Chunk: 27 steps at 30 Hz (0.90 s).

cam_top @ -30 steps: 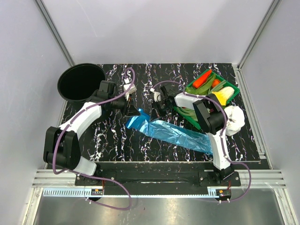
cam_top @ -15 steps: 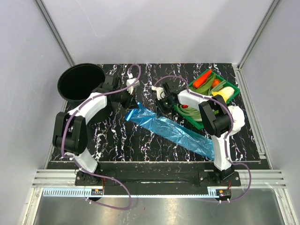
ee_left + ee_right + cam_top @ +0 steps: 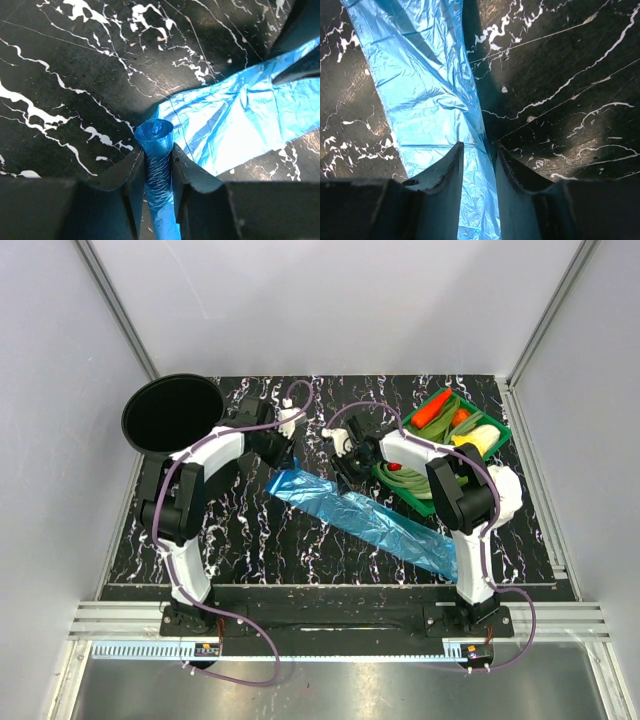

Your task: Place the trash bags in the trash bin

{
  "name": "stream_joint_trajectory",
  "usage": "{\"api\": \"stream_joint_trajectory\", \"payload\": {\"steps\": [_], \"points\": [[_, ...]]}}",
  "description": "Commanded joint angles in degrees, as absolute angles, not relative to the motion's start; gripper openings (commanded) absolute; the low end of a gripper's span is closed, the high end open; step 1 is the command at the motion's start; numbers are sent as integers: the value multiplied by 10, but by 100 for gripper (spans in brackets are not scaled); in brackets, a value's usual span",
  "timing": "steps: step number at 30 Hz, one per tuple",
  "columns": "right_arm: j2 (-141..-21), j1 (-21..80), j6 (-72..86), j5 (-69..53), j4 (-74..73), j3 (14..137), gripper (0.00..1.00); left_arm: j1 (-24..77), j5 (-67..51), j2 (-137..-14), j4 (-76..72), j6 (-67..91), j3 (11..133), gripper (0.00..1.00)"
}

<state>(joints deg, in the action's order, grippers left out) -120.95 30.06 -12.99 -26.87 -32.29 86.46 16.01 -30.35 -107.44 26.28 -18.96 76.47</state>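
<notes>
One blue trash bag point(image 3: 370, 525) lies as a long wrinkled sheet slanting across the marbled table. Its upper-left end is twisted into a roll point(image 3: 155, 137), and my left gripper point(image 3: 157, 161) is shut on that roll. From above, the left gripper point(image 3: 284, 456) sits at the sheet's top-left corner. My right gripper point(image 3: 479, 147) is open, its fingers straddling the edge of the film point(image 3: 425, 85) without pinching it. In the top view the right gripper point(image 3: 346, 468) hovers over the sheet's upper edge. The black trash bin point(image 3: 172, 415) stands at the far left, apart from both grippers.
A green tray point(image 3: 503, 430) of vegetables sits at the back right, close behind the right arm. A white crumpled plastic lump point(image 3: 505, 492) lies just in front of it. Bare table point(image 3: 250, 540) shows in front of the bag.
My right gripper has opened and let go of the sheet. The left arm has drawn the rolled end down and back, straightening the sheet.
</notes>
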Motion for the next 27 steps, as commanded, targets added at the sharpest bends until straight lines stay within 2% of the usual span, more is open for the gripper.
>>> {"api": "stream_joint_trajectory", "payload": {"steps": [1, 4, 13, 18, 20, 27], "points": [[-1176, 308, -153, -261, -367, 855, 38, 165, -256, -1085, 263, -185, 802, 35], [-1153, 308, -156, -271, -370, 847, 42, 173, -241, -1079, 257, -190, 793, 48], [-1085, 318, -181, -289, -388, 817, 43, 178, -201, -1030, 257, -218, 779, 62], [-1085, 322, -208, -313, -402, 788, 44, 181, -229, -975, 314, -333, 763, 75], [-1088, 322, -221, -300, -398, 777, 48, 181, -213, -972, 341, -368, 762, 79], [-1078, 322, -229, -286, -383, 756, 50, 180, -197, -1000, 387, -339, 760, 84]]}}
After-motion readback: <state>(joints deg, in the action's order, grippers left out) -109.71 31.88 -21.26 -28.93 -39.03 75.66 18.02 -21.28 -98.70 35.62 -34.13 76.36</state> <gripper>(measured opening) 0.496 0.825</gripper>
